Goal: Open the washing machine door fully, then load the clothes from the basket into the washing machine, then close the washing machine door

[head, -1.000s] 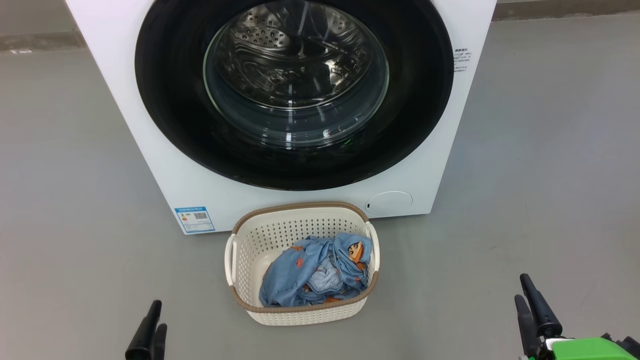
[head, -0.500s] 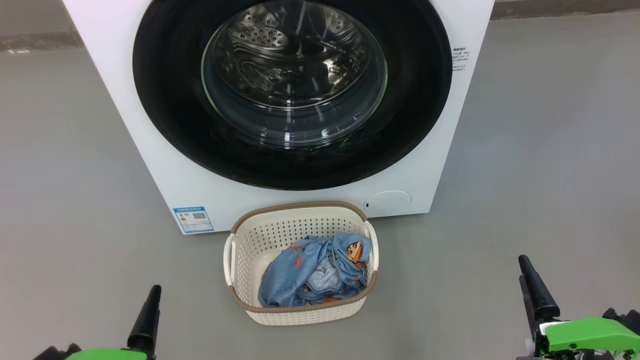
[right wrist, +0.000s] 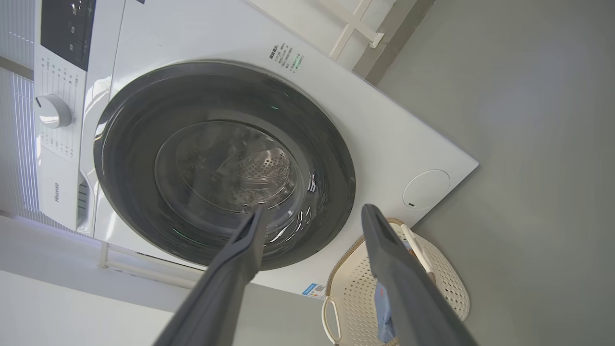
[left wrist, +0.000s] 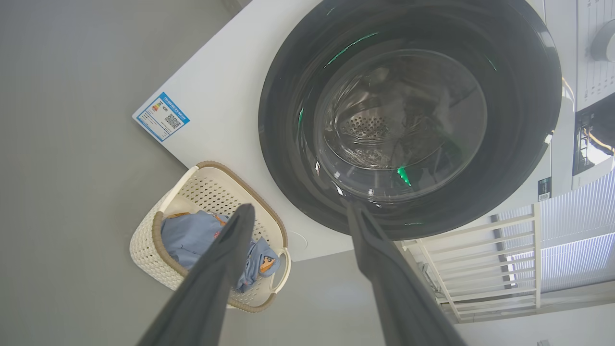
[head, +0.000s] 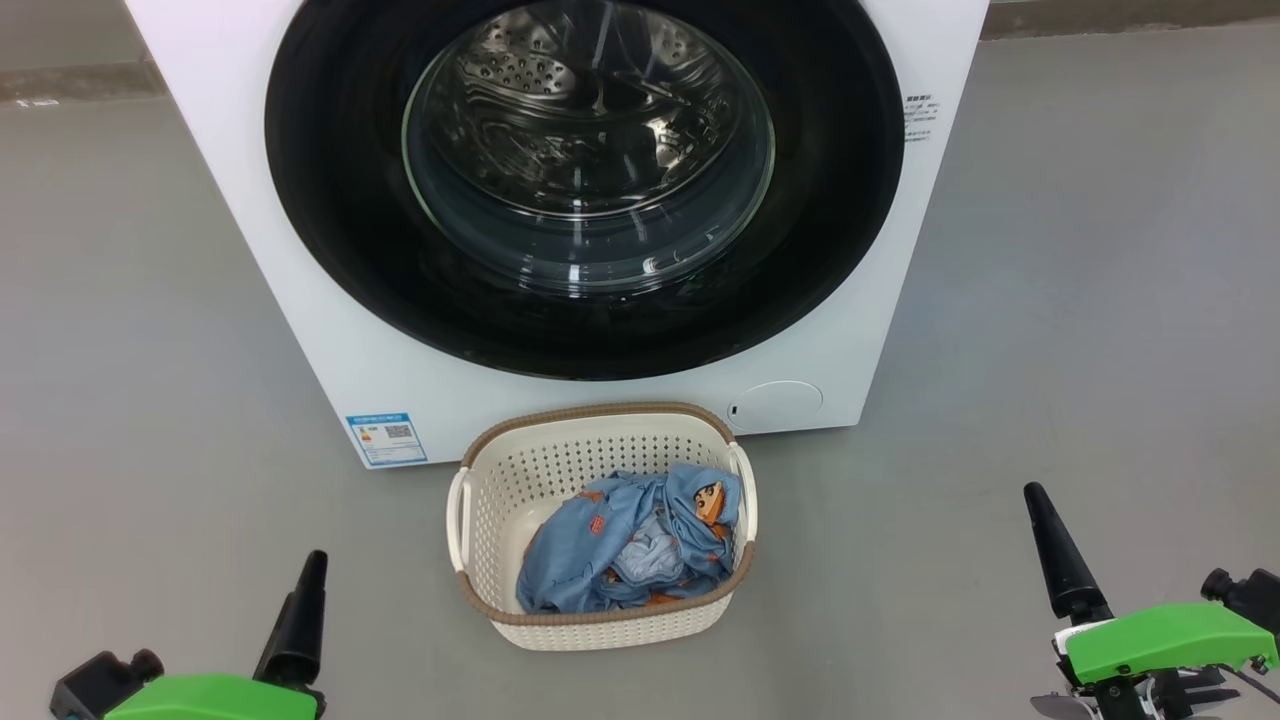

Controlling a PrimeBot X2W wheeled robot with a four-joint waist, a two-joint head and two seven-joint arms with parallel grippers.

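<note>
Left gripper [left wrist: 298, 211] and right gripper [right wrist: 313, 211] are open, empty; we should hook the shut washing machine door [head: 330, 200] by its rim and swing gently.

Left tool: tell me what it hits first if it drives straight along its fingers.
Probably the door, at its black lower rim: the open left tool aims there, with nothing between. Depth is unclear.

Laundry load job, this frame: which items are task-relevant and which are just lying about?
Part of the job:
- washing machine
- door, shut
- basket, in front of the machine
- clothes, in the basket

Just there:
- blue label sticker
- round flap, low on the machine front
- control knob
- white railing, beside the machine
</note>
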